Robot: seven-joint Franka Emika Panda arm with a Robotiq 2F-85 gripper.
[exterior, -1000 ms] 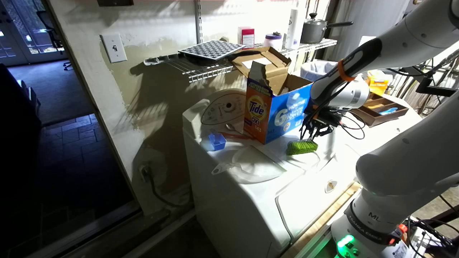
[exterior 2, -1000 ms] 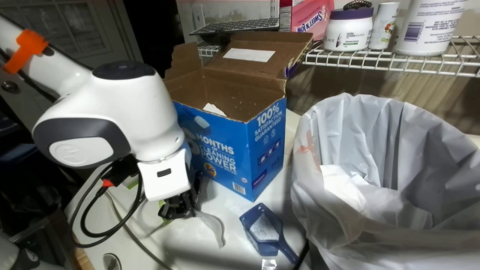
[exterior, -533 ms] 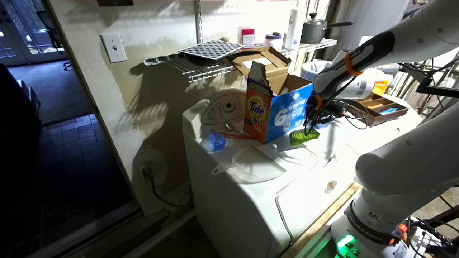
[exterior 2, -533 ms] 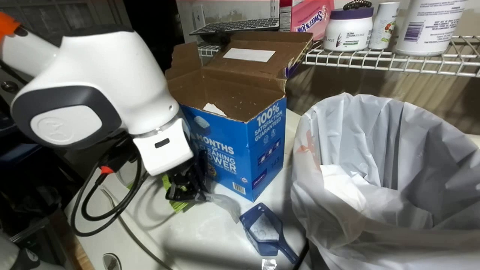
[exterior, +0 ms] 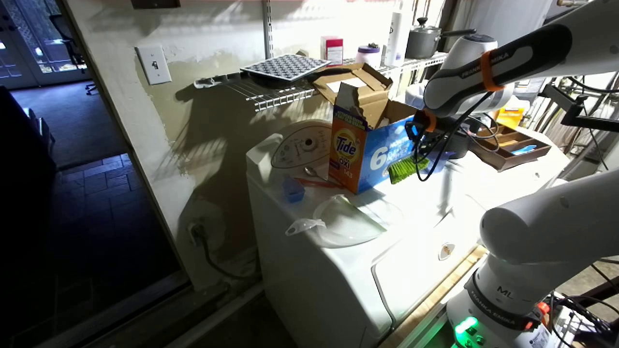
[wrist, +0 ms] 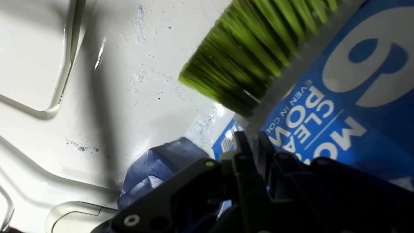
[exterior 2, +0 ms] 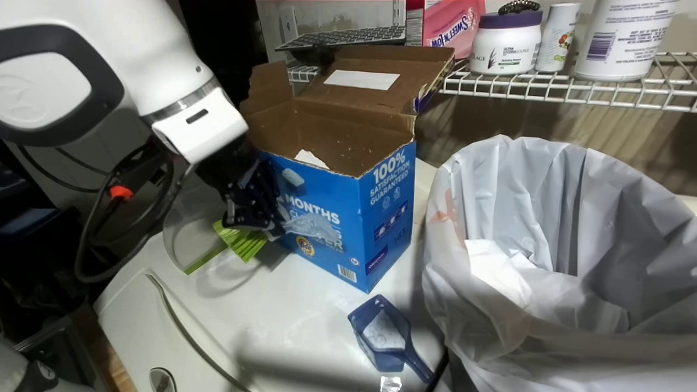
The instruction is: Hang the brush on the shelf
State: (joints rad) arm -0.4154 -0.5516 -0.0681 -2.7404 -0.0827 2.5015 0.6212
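Observation:
The brush has green bristles (exterior: pixel 405 169) and a pale, see-through handle (exterior 2: pixel 313 224). My gripper (wrist: pixel 253 134) is shut on the brush where the handle meets the head. In an exterior view the gripper (exterior 2: pixel 274 223) holds it above the washer top, in front of the detergent box. The brush is tilted, and its bristles (wrist: pixel 252 55) fill the upper middle of the wrist view. The shelf is a wire rack on the wall behind the box, seen in both exterior views (exterior: pixel 283 102) (exterior 2: pixel 544 92). In an exterior view the fingertips are hidden behind the arm and cables.
The open detergent box (exterior 2: pixel 389 234) stands between gripper and shelf. A lined bin (exterior 2: pixel 517 337) and a blue scoop (exterior 2: pixel 381 333) are beside it. A clear dustpan (exterior: pixel 346 226) lies on the washer. Jars, a pot (exterior: pixel 423 41) and a checkered board (exterior: pixel 286 66) occupy the shelf.
The gripper has risen from the washer top with the brush in it. The arm has drawn back and tilted, and the brush now hangs higher in front of the box.

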